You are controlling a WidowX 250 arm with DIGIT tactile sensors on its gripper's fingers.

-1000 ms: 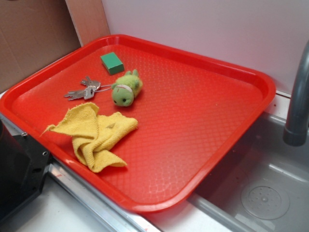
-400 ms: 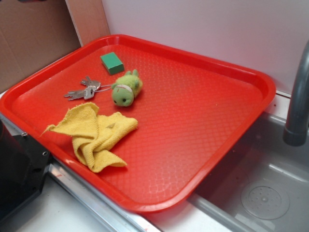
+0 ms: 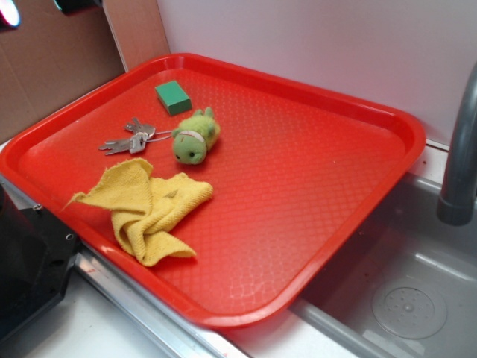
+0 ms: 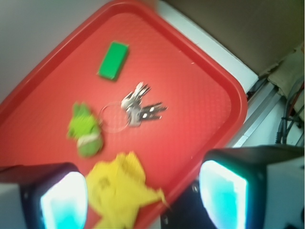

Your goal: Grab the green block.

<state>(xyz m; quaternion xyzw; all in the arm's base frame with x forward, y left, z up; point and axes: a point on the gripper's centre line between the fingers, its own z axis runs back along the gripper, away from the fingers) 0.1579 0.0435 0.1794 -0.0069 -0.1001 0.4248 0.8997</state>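
Block [image 3: 173,97] at the far left of the red tray [image 3: 335,108], dark green, lying flat near the back rim. Nothing touching it.

Left to right across the exterior view: bunch of keys [image 3: 130,139] just in front of the block, joined by a ring to a fuzzy lime toy [image 3: 194,136]; crumpled yellow cloth [image 3: 145,205] nearer the front edge; bare tray further right; grey tap [image 3: 462,149] and sink [image 3: 402,298] at the right edge.

Gripper [image 4: 143,195] high above the tray, fingers [image 4: 224,198] spread wide apart, holding nothing. Only a dark sliver of it visible at the top left corner of the exterior view.

From the wrist view: block [image 4: 113,60] well ahead of the fingers and slightly left of the midline between them, with keys [image 4: 140,106], toy [image 4: 86,131] and cloth [image 4: 121,191] lying in between. Long axis of the block tilted, running from lower left to upper right. Likely need: forward travel past the clutter, a descent, and a small wrist turn to close across the short side.
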